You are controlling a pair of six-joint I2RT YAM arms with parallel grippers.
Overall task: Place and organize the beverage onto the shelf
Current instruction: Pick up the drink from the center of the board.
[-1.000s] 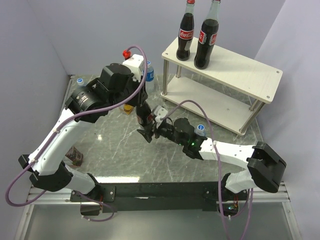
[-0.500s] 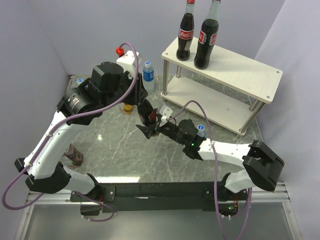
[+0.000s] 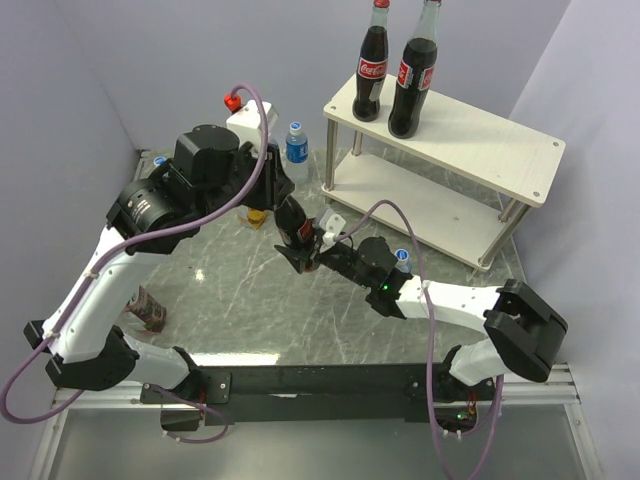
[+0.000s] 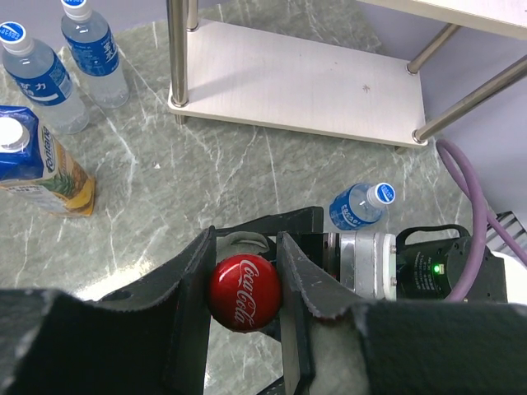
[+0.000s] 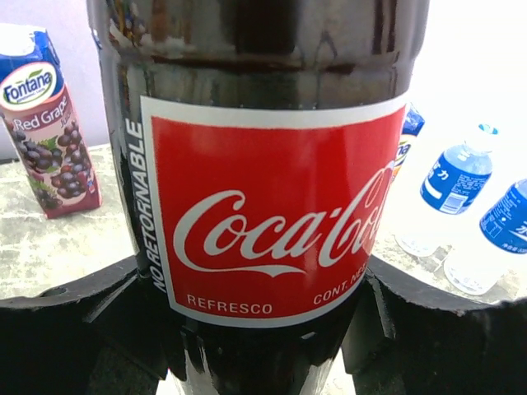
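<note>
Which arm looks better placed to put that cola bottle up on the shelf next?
Right, probably. The right claw grips the cola bottle round its wide body, and the shelf stands on that side. The left claw only pinches the cap.

Two cola bottles [image 3: 371,70] stand upright on the shelf's [image 3: 490,145] top board. A third cola bottle [image 3: 293,222] leans over the tabletop [image 3: 240,290].
</note>
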